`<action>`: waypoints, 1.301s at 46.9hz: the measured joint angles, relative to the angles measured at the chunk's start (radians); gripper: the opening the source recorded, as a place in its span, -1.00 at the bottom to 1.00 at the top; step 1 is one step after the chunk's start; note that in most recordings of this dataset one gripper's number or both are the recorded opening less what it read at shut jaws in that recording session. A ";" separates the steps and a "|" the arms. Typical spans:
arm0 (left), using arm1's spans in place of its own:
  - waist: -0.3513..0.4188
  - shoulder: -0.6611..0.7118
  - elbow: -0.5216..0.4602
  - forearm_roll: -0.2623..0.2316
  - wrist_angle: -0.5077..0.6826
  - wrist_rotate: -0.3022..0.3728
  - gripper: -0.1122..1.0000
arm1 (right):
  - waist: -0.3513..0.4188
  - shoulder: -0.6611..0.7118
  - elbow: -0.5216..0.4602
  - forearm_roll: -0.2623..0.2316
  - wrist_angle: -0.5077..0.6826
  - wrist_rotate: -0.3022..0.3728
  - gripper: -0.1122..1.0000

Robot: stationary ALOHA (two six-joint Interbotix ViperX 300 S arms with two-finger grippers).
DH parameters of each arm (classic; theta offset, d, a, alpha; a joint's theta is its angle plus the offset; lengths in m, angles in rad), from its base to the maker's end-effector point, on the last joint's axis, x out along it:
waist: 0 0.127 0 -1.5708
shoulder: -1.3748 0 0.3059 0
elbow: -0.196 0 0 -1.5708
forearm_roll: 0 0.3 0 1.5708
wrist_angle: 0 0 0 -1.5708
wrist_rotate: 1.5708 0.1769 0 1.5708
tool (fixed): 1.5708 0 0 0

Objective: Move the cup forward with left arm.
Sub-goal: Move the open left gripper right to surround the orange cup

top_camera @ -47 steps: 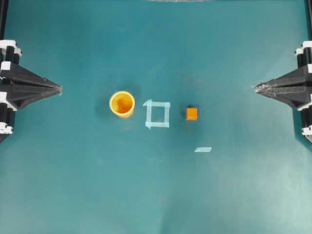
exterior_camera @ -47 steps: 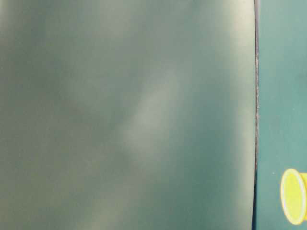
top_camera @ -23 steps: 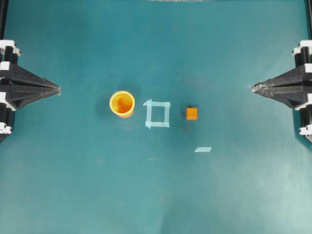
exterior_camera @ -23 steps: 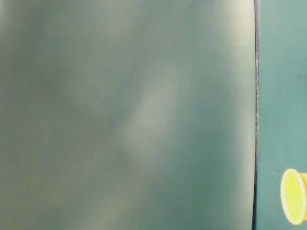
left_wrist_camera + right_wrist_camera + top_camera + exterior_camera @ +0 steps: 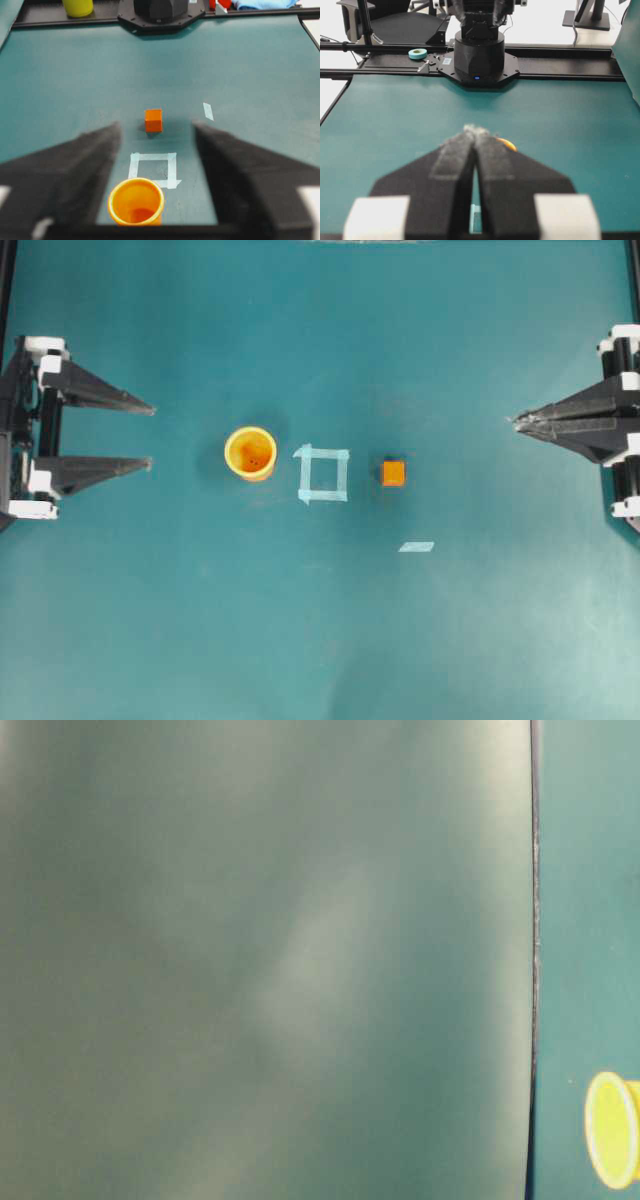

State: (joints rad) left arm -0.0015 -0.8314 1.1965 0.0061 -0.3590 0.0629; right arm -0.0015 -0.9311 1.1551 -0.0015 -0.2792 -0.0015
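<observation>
The yellow-orange cup [image 5: 250, 453] stands upright on the teal table [image 5: 320, 640], left of a tape square. My left gripper [image 5: 151, 437] is open at the left edge, with its tips short of the cup and apart from it. In the left wrist view the cup [image 5: 136, 202] sits low between the two spread black fingers [image 5: 75, 170], nearer the left one, touching neither. The right gripper [image 5: 517, 422] is shut at the right edge and holds nothing. Its wrist view shows the tips [image 5: 476, 131] together, with a sliver of the cup [image 5: 508, 144] behind them.
A light tape square [image 5: 323, 473] lies right of the cup, then a small orange cube [image 5: 393, 473] and a tape strip [image 5: 416, 546]. The table-level view is mostly filled by a blurred grey-green surface, with the cup [image 5: 612, 1130] at its right edge.
The left gripper's fingers have spread from shut to wide open, and their tips have come a little toward the cup. The cup, the cube and the right gripper have not moved.
</observation>
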 measured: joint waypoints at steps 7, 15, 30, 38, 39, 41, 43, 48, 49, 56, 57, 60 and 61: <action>0.009 0.052 0.005 0.000 -0.032 0.000 0.53 | -0.002 0.000 0.000 0.000 0.002 0.000 -0.81; 0.029 0.135 0.005 -0.002 -0.043 0.000 0.58 | -0.002 -0.003 0.000 0.000 0.002 0.000 -0.81; 0.058 0.244 0.037 -0.002 -0.132 0.003 0.61 | -0.002 -0.006 -0.003 0.000 0.014 0.002 -0.81; 0.075 0.304 0.091 0.000 -0.258 0.005 0.62 | -0.002 -0.006 -0.006 0.000 0.014 0.002 -0.81; 0.077 0.311 0.095 0.000 -0.268 0.005 0.62 | -0.002 -0.005 -0.006 0.000 0.015 0.002 -0.81; 0.078 0.331 0.103 -0.002 -0.290 0.005 0.62 | -0.002 -0.005 -0.006 0.000 0.014 0.002 -0.81; 0.080 0.351 0.107 0.000 -0.299 0.005 0.62 | -0.002 -0.006 -0.006 0.000 0.014 0.003 -0.81; 0.080 0.422 0.107 0.000 -0.319 0.005 0.62 | -0.002 -0.006 -0.009 0.000 0.014 0.002 -0.81; 0.080 0.434 0.107 0.000 -0.322 0.005 0.62 | -0.002 -0.006 -0.009 0.002 0.014 0.002 -0.81; 0.080 0.543 0.097 0.000 -0.367 0.003 0.62 | -0.002 -0.008 -0.015 0.000 0.018 0.002 -0.81; 0.080 0.558 0.095 0.000 -0.374 0.003 0.62 | -0.002 -0.009 -0.015 0.000 0.021 0.003 -0.81; 0.080 0.612 0.081 0.000 -0.399 0.005 0.62 | -0.002 -0.011 -0.017 0.000 0.028 0.002 -0.81; 0.078 0.626 0.077 0.000 -0.405 0.005 0.62 | -0.002 -0.012 -0.018 0.000 0.031 0.002 -0.81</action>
State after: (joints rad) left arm 0.0767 -0.2056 1.2732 0.0061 -0.7639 0.0675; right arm -0.0031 -0.9434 1.1367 -0.0015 -0.2485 0.0000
